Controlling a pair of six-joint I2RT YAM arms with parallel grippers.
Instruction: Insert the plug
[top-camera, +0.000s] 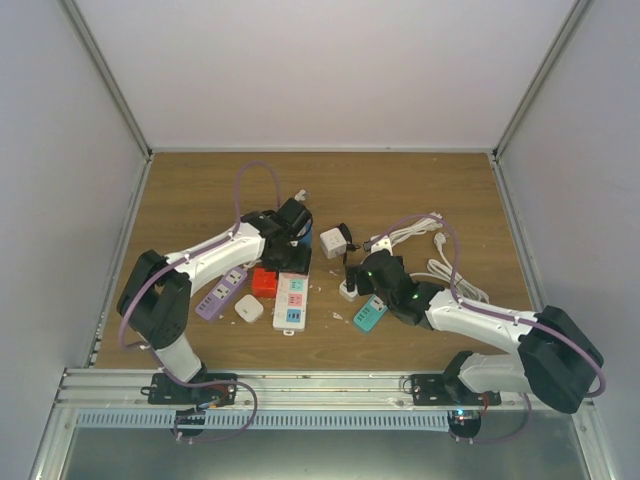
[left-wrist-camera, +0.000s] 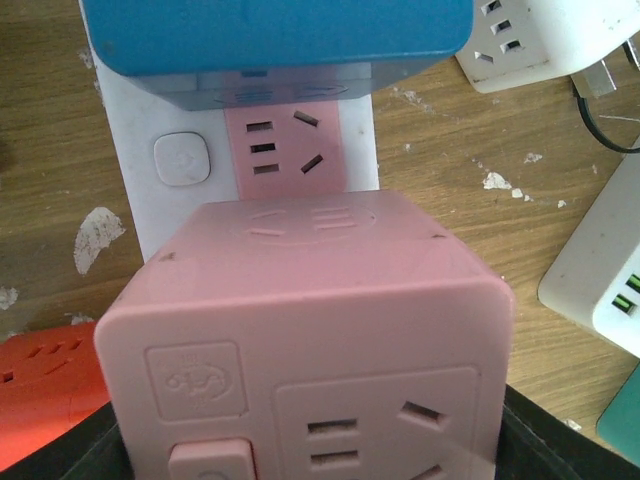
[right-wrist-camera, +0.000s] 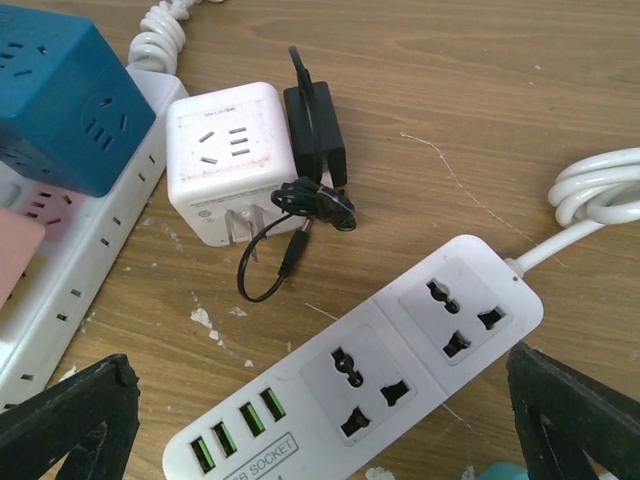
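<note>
My left gripper (left-wrist-camera: 310, 452) is shut on a pink cube socket (left-wrist-camera: 310, 330), its dark fingers (left-wrist-camera: 565, 440) at the cube's sides. The cube is over a white power strip (left-wrist-camera: 140, 200), just short of its free pink outlet (left-wrist-camera: 285, 145). A blue cube (left-wrist-camera: 270, 40) sits on the strip beyond that. The pink cube's prongs are hidden. In the top view the left gripper (top-camera: 288, 245) is over the strip (top-camera: 290, 302). My right gripper (right-wrist-camera: 325, 430) is open and empty above a white USB socket strip (right-wrist-camera: 400, 350); it also shows in the top view (top-camera: 373, 273).
A red cube (top-camera: 264, 282), a purple strip (top-camera: 220, 292) and a small white cube (top-camera: 249, 309) lie left of the strip. A white pronged cube (right-wrist-camera: 225, 160), a black adapter (right-wrist-camera: 315, 130), white cables (top-camera: 420, 235) and a teal strip (top-camera: 369, 316) lie around the right gripper.
</note>
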